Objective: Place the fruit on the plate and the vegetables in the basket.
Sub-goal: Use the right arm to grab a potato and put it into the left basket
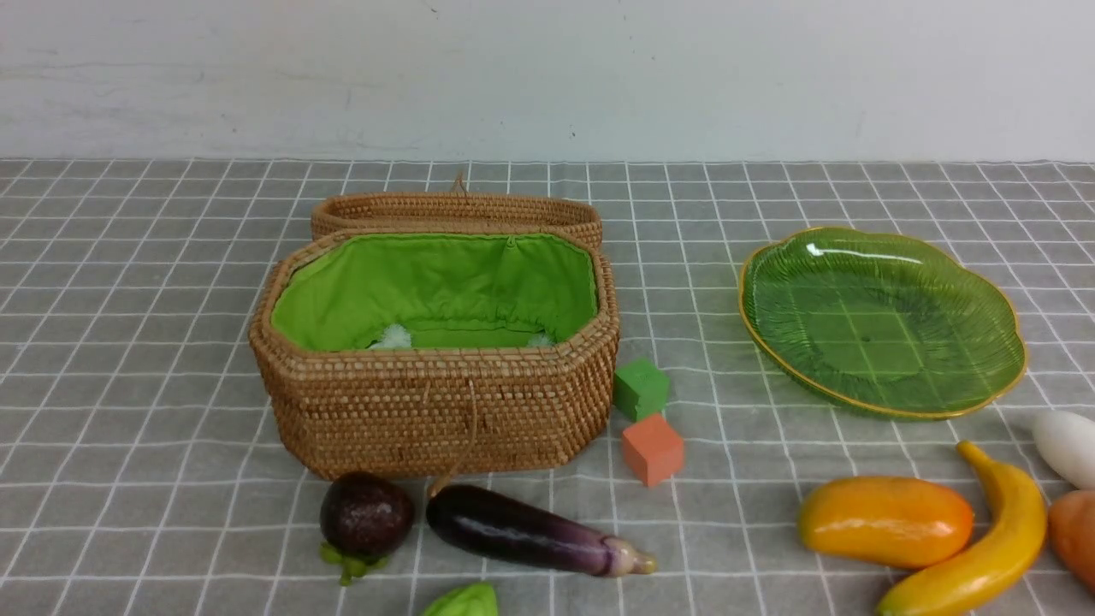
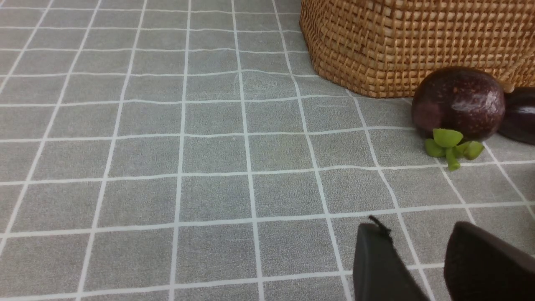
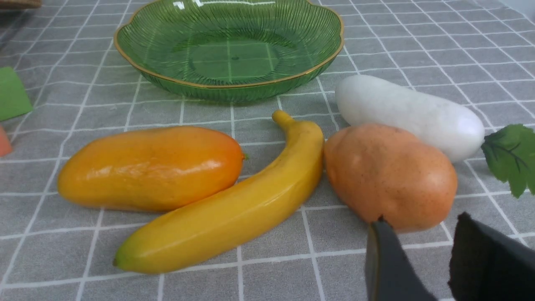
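Note:
The basket [image 1: 436, 411] stands open at centre left, lid folded back, with white bits inside. The mangosteen [image 1: 366, 515], eggplant [image 1: 530, 530] and a light green piece [image 1: 462, 601] lie in front of it. The green plate [image 1: 881, 321] sits empty at the right. Before it lie the mango [image 3: 150, 167], banana [image 3: 234, 209], potato [image 3: 388, 175], radish [image 3: 409, 113] and leafy greens [image 3: 512, 156]. My left gripper [image 2: 418, 228] is open and empty, short of the mangosteen [image 2: 457, 102]. My right gripper [image 3: 421, 223] is open and empty, just before the potato. Neither gripper shows in the front view.
A green cube [image 1: 640, 387] and an orange cube [image 1: 653, 448] sit between the basket and the plate. A grey checked cloth covers the table, and a white wall stands behind it.

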Robot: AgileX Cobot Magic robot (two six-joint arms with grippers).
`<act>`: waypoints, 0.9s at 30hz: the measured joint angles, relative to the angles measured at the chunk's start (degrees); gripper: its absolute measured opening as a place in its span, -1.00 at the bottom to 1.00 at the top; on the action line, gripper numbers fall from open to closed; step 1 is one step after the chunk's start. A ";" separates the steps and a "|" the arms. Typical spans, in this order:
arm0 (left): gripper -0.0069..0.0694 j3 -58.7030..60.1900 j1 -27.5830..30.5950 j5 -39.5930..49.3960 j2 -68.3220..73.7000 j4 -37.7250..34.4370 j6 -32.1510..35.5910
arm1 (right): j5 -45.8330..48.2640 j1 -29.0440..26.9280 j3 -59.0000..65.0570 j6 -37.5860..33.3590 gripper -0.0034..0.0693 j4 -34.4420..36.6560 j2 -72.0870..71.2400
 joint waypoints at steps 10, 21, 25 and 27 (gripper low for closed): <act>-0.19 0.00 0.00 0.00 0.00 0.00 0.00 | 0.00 0.00 0.00 0.00 -0.24 0.00 0.00; -0.19 0.00 0.00 0.00 0.00 0.00 0.00 | -6.51 0.00 0.25 0.00 -0.24 1.95 0.00; -0.19 0.00 0.00 -0.05 0.00 0.00 0.00 | -8.74 0.00 0.25 0.00 -0.24 2.20 0.00; -0.19 0.17 0.00 -1.26 0.00 -0.21 0.00 | -9.29 0.00 0.25 0.00 -0.24 2.22 0.00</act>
